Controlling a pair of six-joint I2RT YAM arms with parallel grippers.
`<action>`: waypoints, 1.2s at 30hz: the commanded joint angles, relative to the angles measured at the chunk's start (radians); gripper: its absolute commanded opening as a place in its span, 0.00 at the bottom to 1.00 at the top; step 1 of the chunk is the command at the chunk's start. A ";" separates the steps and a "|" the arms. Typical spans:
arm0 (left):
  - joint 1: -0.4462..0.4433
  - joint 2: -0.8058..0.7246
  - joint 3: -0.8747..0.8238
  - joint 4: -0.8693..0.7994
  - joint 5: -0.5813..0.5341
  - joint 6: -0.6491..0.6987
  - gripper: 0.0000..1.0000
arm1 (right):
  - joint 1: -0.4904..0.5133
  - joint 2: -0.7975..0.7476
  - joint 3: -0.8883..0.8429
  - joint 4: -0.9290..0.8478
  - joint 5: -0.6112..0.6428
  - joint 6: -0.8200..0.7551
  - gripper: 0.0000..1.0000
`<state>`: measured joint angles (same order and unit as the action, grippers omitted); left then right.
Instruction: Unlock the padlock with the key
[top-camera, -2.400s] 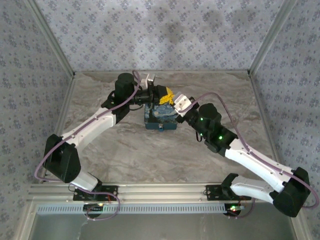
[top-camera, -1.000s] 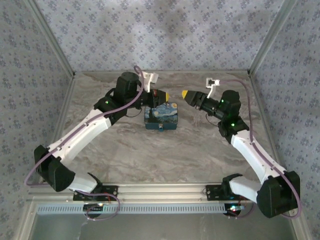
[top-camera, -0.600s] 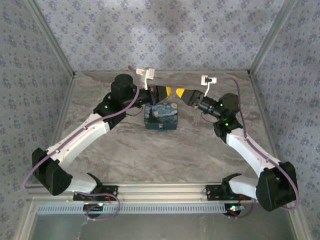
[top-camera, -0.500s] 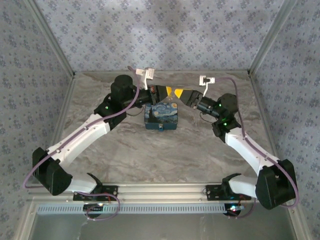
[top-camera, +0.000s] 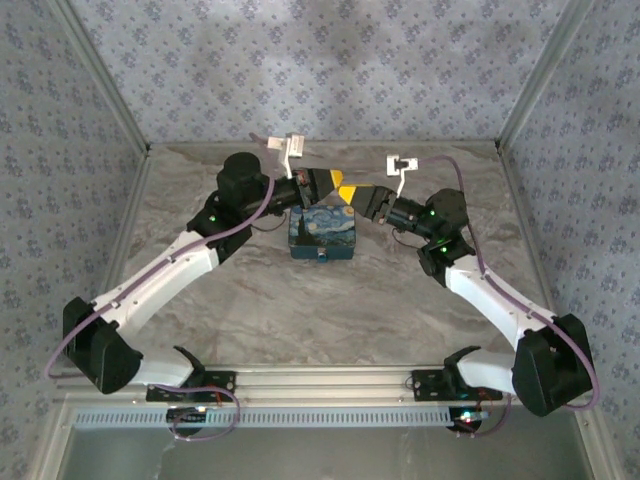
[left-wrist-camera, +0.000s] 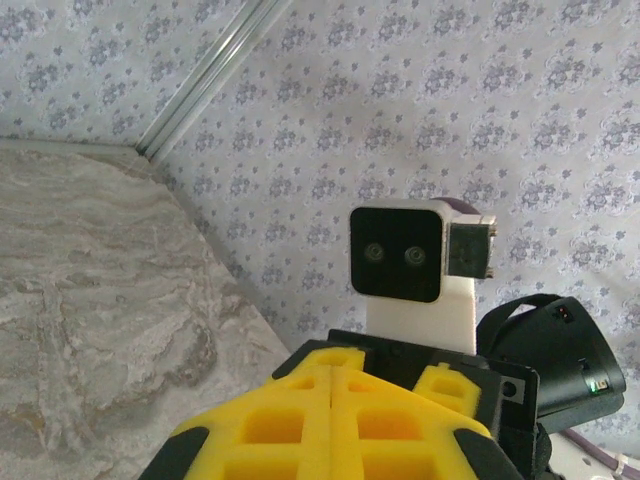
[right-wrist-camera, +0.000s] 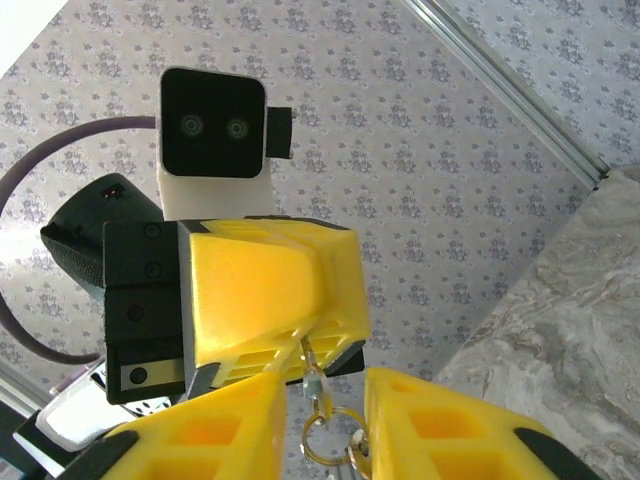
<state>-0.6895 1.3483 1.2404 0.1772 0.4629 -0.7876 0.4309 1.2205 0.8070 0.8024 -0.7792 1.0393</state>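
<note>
My left gripper (top-camera: 340, 186) hangs above the table's back, its yellow fingers (left-wrist-camera: 300, 420) pressed together. In the right wrist view it is shut on a small metal key (right-wrist-camera: 309, 352), which sticks out below its tips with a key ring (right-wrist-camera: 325, 441) dangling from it. My right gripper (top-camera: 359, 194) faces it tip to tip and stands open, its two pads either side of the key and ring (right-wrist-camera: 322, 405), not touching them. I cannot make out the padlock itself.
A blue box printed with a starry night painting (top-camera: 322, 231) sits on the marble table (top-camera: 300, 310) just below both grippers, a small clasp on its front. Patterned walls close in the back and sides.
The left arm rose a little. The right gripper swung out to the right, then came back left until its open fingers flank the key held by the left gripper.
</note>
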 joint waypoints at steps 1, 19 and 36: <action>-0.007 -0.033 0.002 0.048 0.003 -0.003 0.00 | 0.007 0.003 0.037 0.021 -0.005 -0.011 0.26; -0.006 -0.047 -0.028 0.073 -0.017 -0.013 0.00 | 0.024 0.017 0.049 0.018 -0.007 -0.012 0.04; -0.001 -0.074 -0.053 0.079 -0.033 0.000 0.00 | 0.001 -0.002 0.032 -0.024 -0.005 -0.047 0.00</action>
<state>-0.6895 1.3155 1.1908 0.2142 0.4358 -0.7979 0.4454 1.2343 0.8272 0.7868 -0.7872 1.0222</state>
